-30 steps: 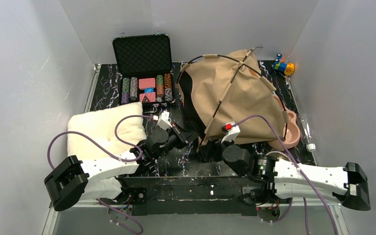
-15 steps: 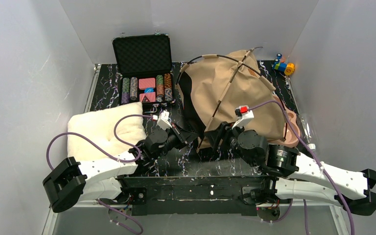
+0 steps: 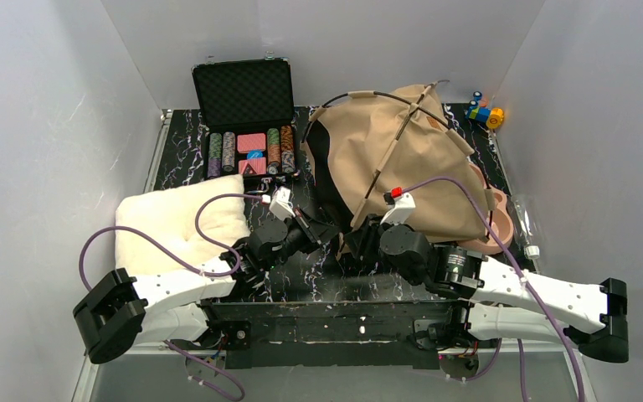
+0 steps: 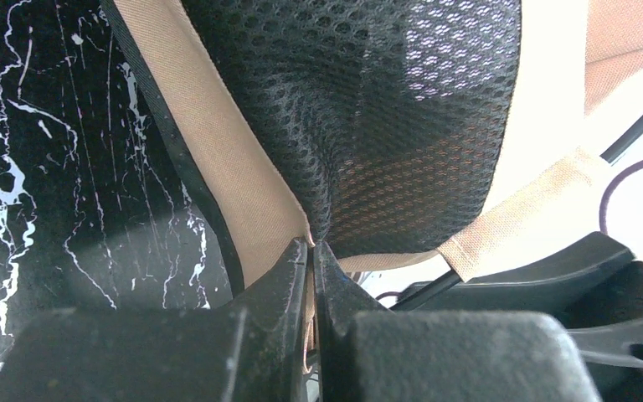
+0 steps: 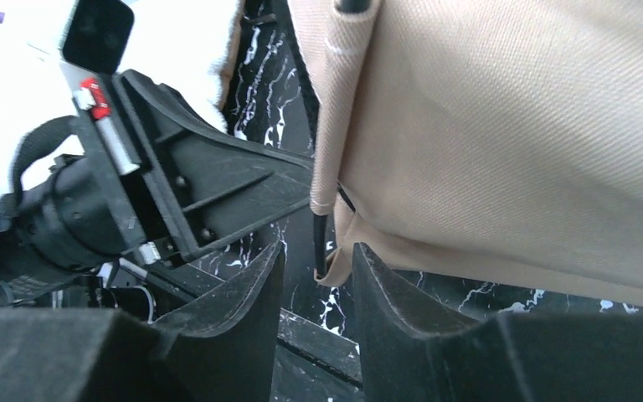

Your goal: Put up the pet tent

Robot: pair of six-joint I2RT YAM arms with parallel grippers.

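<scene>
The tan pet tent point(image 3: 402, 159) with thin black poles stands part raised at the table's middle right. My left gripper point(image 3: 322, 228) is shut on the tent's near-left hem, pinching tan cloth and black mesh point(image 4: 402, 126) between its fingertips point(image 4: 311, 247). My right gripper point(image 3: 353, 248) is open at the tent's near corner. In the right wrist view its jaws point(image 5: 318, 255) stand apart on either side of the black pole end point(image 5: 320, 243) that comes out of the tan sleeve point(image 5: 335, 109). The left gripper's body point(image 5: 134, 193) is close on the left.
A fluffy cream cushion point(image 3: 180, 222) lies at the left. An open black case of poker chips point(image 3: 247, 126) stands at the back. A pink bowl point(image 3: 498, 226) sits under the tent's right edge. Small coloured toys point(image 3: 486, 113) are at the back right. A clear bottle point(image 3: 527, 226) lies by the right wall.
My right arm swung up and right half a second ago, then came back down left to the tent's near corner. The left gripper has kept its hold in place.
</scene>
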